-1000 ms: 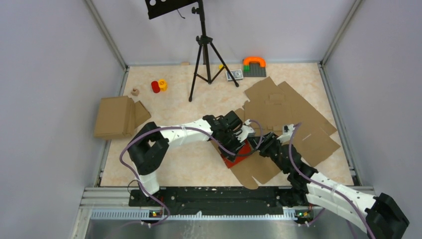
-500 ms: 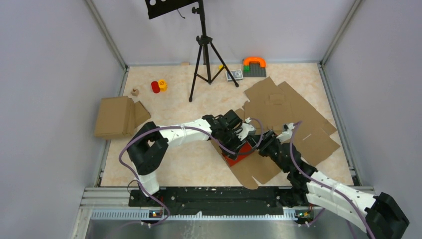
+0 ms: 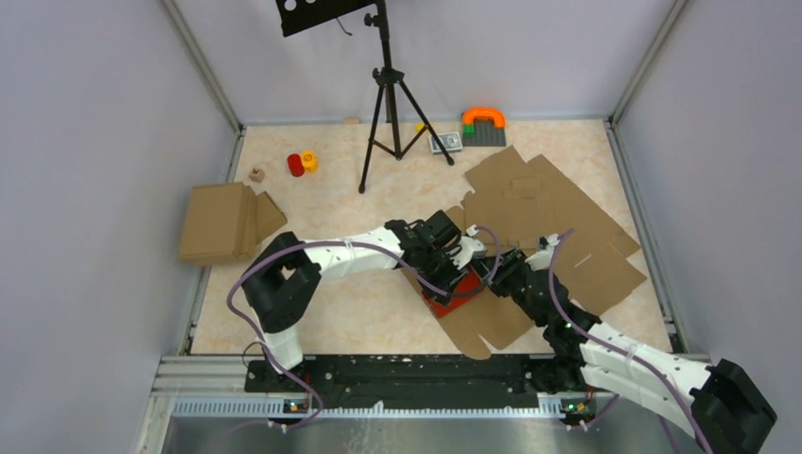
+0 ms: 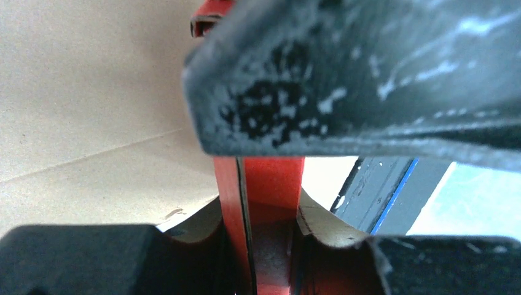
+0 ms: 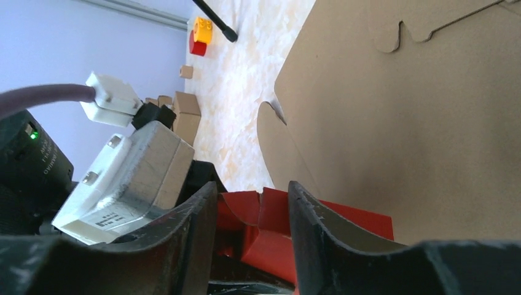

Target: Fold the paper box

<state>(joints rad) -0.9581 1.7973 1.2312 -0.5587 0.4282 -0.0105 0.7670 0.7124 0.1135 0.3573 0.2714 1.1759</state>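
Note:
The red paper box (image 3: 444, 301) lies partly folded on a flat brown cardboard sheet (image 3: 539, 218) at the table's middle. My left gripper (image 3: 461, 263) comes down on it from the left. In the left wrist view, that gripper (image 4: 258, 193) is shut on an upright red wall of the box (image 4: 276, 178). My right gripper (image 3: 494, 274) meets the box from the right. In the right wrist view its fingers (image 5: 252, 196) stand open astride a raised red flap of the box (image 5: 273, 243), a finger on each side.
A folded brown cardboard box (image 3: 222, 222) lies at the left wall. A black tripod (image 3: 386, 104) stands at the back centre. Red and yellow blocks (image 3: 303, 163) sit back left. An orange and green toy on a grey plate (image 3: 483, 125) sits at the back.
The right gripper has edged in toward the box; its fingers have narrowed round the flap. The left gripper and the box have kept still.

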